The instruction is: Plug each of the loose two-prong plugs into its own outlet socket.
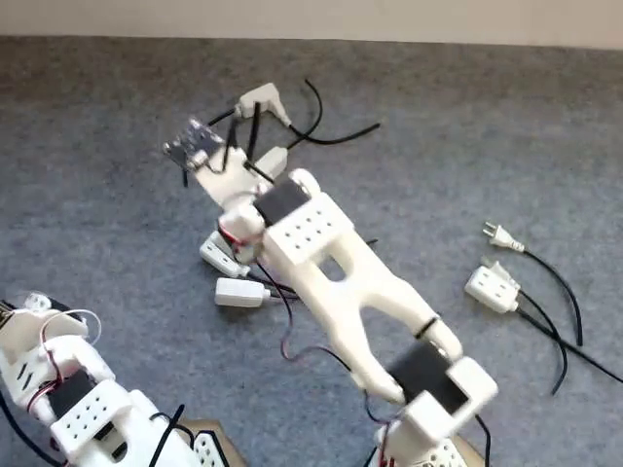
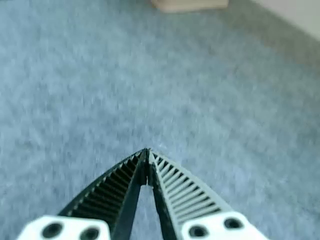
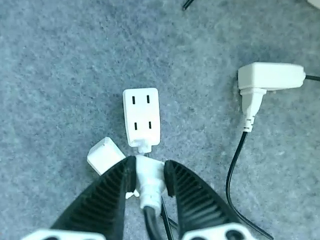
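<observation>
Holding: right gripper (image 3: 149, 164) clamps one white corded plug (image 3: 150, 182), tip clear of outlet (image 3: 141, 116).
Plugs: at least three; second plug (image 3: 270, 77) near, third plug (image 1: 501, 235) far right, loose.
Outlets: two certain; second outlet (image 1: 492, 287) just beside third plug.
Left gripper (image 2: 148, 152): closed, empty, over carpet (image 2: 200, 75).

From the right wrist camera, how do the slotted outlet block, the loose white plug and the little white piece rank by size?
Tied first: slotted outlet block and loose white plug, about alike.
Smallest: little white piece, partly hidden behind the right gripper gripping a second plug.
</observation>
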